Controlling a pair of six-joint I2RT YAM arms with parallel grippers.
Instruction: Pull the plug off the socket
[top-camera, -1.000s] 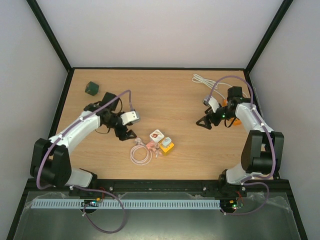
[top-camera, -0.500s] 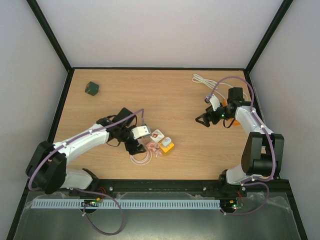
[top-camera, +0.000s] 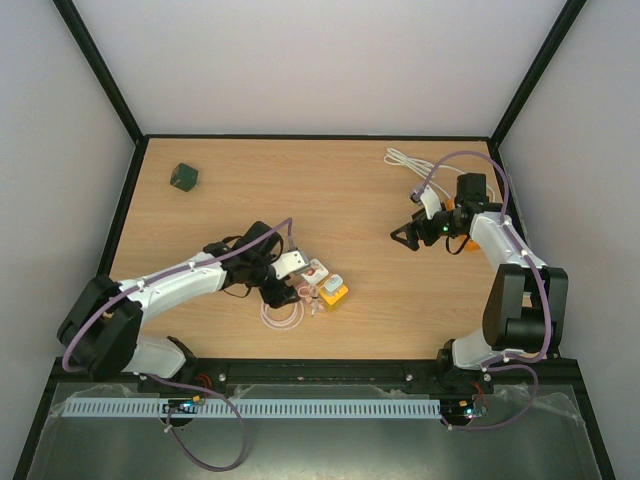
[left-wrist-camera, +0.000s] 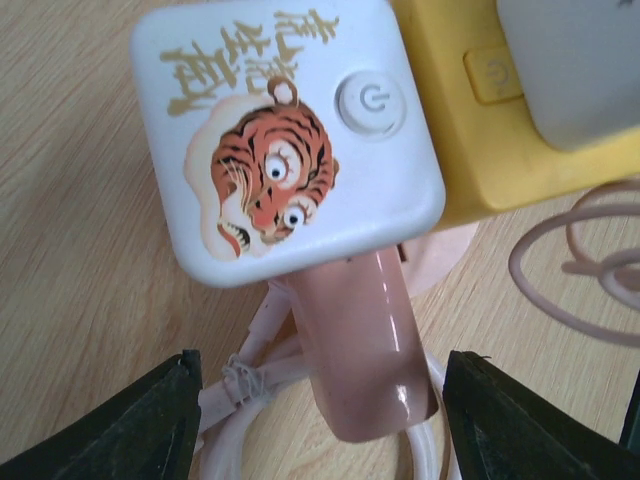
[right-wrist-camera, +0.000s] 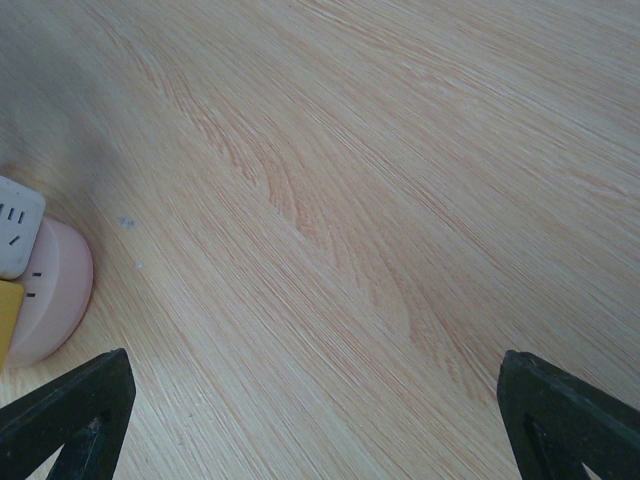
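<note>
A pink plug (left-wrist-camera: 360, 340) sticks out from under a white socket cube (left-wrist-camera: 285, 130) printed with a tiger and a power button. From above the plug (top-camera: 303, 291) lies just left of that cube (top-camera: 314, 271). My left gripper (left-wrist-camera: 325, 415) straddles the plug, one dark finger (left-wrist-camera: 140, 420) on each side, with a gap to the plug on both sides; it is open. In the top view the left gripper (top-camera: 288, 290) sits low at the plug. My right gripper (top-camera: 403, 238) hovers far off at the right, open over bare wood (right-wrist-camera: 315, 420).
A yellow socket block (top-camera: 334, 291) with a pale plug on it adjoins the white cube. The pink cable coil (top-camera: 281, 312) lies toward the near edge. A green cube (top-camera: 183, 177) is far left, a white cable (top-camera: 405, 160) far right, an orange object (top-camera: 478, 238) under the right arm.
My left arm has swung right and down from the open table to the pink plug, and its jaws have narrowed somewhat. The right arm has barely shifted.
</note>
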